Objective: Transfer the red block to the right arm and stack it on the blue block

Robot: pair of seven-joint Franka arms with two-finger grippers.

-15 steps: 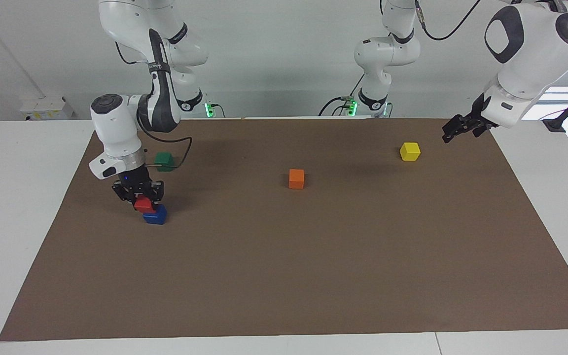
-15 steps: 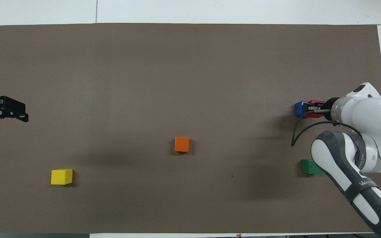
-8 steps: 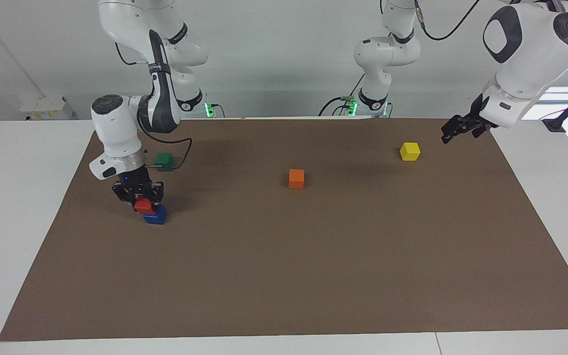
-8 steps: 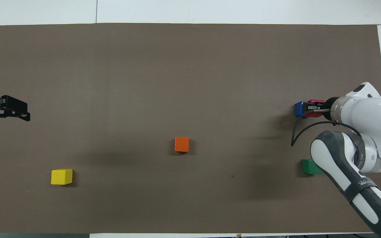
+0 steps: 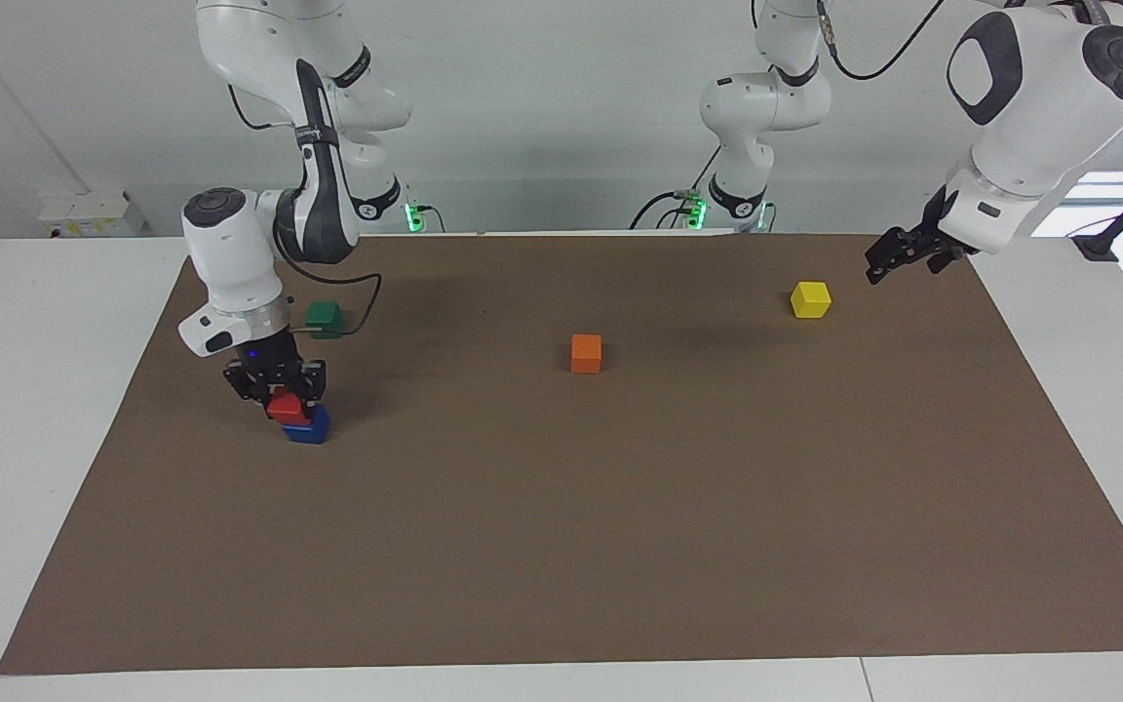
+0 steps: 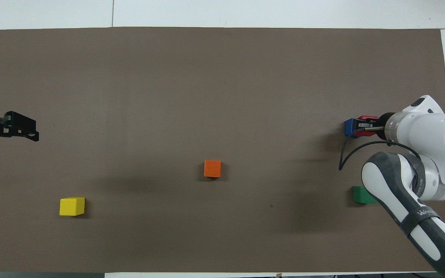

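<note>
The right pincer (image 5: 281, 390) is closed around the red block (image 5: 287, 407), which sits on the blue block (image 5: 307, 426) directly beneath. The left pincer (image 5: 891, 257) hangs open and empty above the counter (image 5: 620, 507).

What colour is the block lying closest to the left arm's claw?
Yellow: the yellow block lies beside the raised left claw, clearest in the facing view.

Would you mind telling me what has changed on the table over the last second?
Very little. The left gripper, raised over the mat's edge beside the yellow block, has drifted slightly toward the table's middle. The right gripper stays shut on the red block, which sits on the blue block, set off toward one edge. The orange block and green block have not moved.
</note>
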